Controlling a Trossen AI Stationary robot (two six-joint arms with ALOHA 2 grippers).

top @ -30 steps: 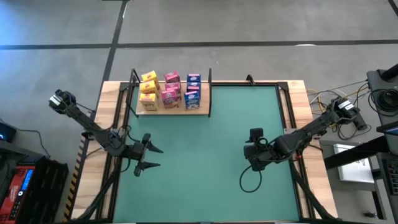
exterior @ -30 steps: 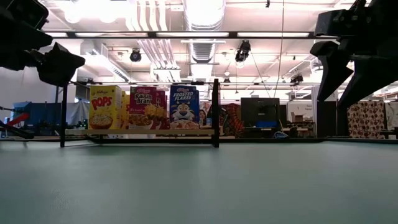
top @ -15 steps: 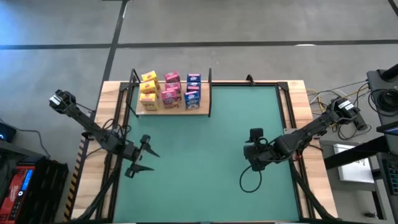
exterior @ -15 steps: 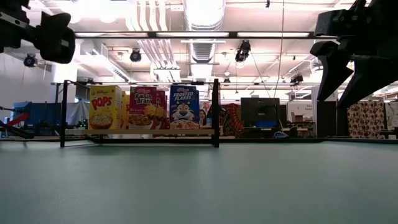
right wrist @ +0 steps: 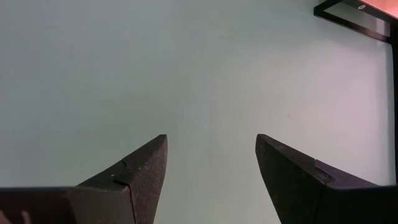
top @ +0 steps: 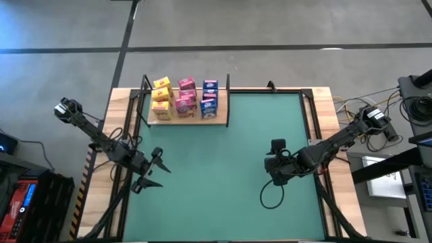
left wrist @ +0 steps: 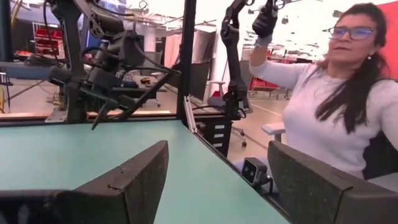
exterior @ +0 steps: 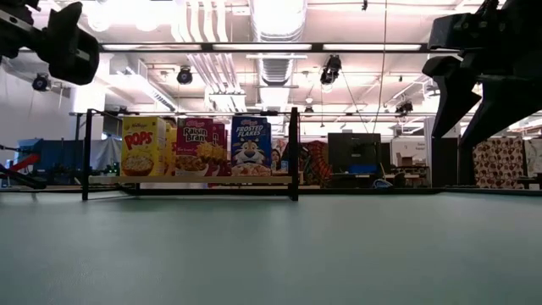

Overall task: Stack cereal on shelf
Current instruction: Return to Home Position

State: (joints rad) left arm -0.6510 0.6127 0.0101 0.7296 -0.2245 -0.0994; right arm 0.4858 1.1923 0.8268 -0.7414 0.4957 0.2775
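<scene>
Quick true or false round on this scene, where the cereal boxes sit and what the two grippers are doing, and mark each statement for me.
1. The cereal boxes all stand on the shelf, none on the green mat. True.
2. In the high view, the blue boxes are at the shelf's left end. False: they are at its right end; the yellow boxes are at the left.
3. The left gripper holds a box. False: it is open and empty, over the mat's left side.
4. The right gripper is open, with only mat below it. True.
</scene>
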